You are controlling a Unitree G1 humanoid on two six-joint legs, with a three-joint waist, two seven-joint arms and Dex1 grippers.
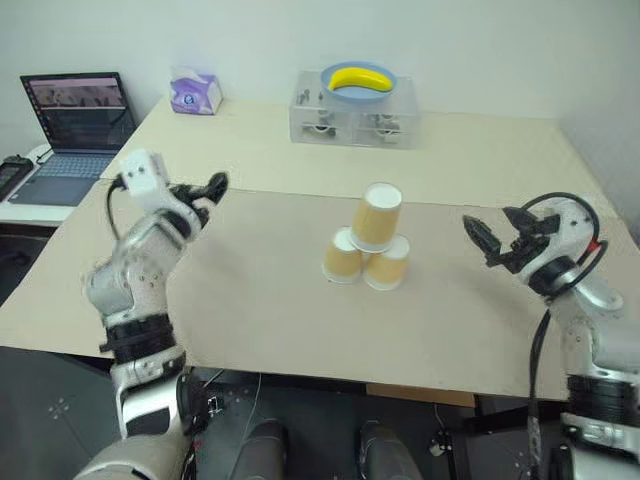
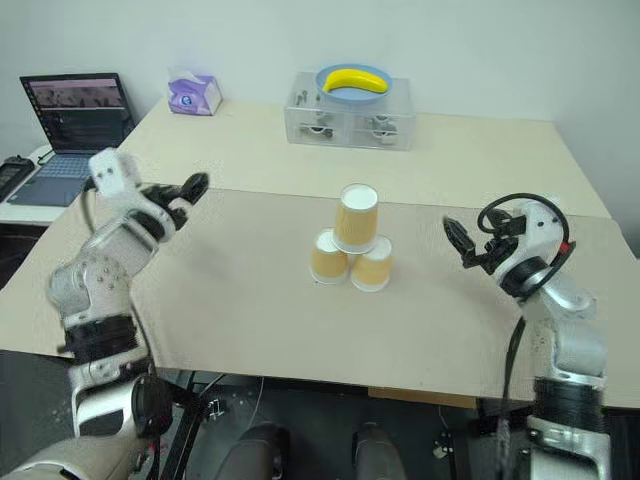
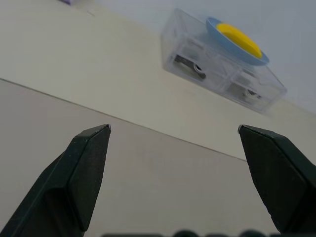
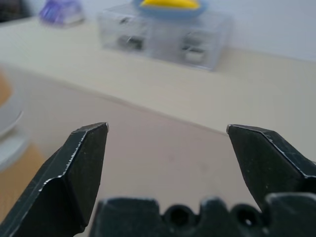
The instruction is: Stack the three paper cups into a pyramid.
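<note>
Pyramid (image 1: 368,246) stands between left gripper (image 1: 213,187) and right gripper (image 1: 482,238); both spread, empty.

Bare table (image 1: 250,300) flanking the pyramid (image 1: 368,250)

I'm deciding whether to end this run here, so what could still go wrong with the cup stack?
The top tan paper cup sits upside down across just the two upside-down tan base cups, so a bump to the beige table might topple it. Both the left gripper and the right gripper are open and empty beside the pyramid; an inward sweep could knock it.
</note>
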